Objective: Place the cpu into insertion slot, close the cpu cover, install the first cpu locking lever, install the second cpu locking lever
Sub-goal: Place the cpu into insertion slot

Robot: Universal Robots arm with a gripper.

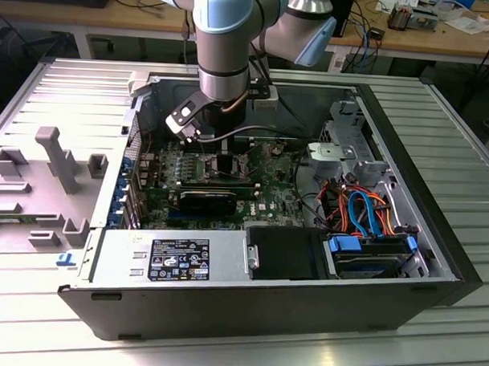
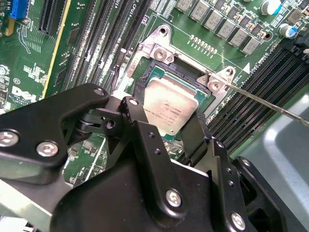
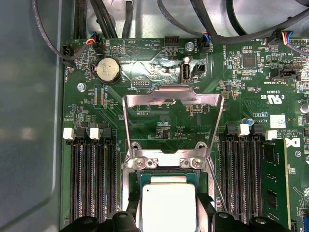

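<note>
The cpu [image 2: 170,104], a flat square chip with a dull silver top, sits within the black-rimmed insertion slot [image 2: 179,69] on the green motherboard [image 3: 159,128]. My gripper [image 2: 166,108] is down inside the computer case, its black fingers [image 2: 141,94] pressed against two opposite edges of the chip. In the first wrist view the cpu [image 3: 169,205] shows between the same fingers [image 3: 133,208]. The cpu cover [image 3: 171,99], a silver frame with a square window, is swung open and back from the slot. A thin locking lever [image 2: 260,99] stands raised beside the socket.
Long black memory slots [image 3: 91,179] flank the socket, with a memory module [image 3: 273,179] in one. A coin battery [image 3: 108,70] and cables [image 3: 241,34] lie beyond the cover. The case holds a power supply [image 1: 170,257], a black card [image 1: 204,199] and a drive cage [image 1: 371,252].
</note>
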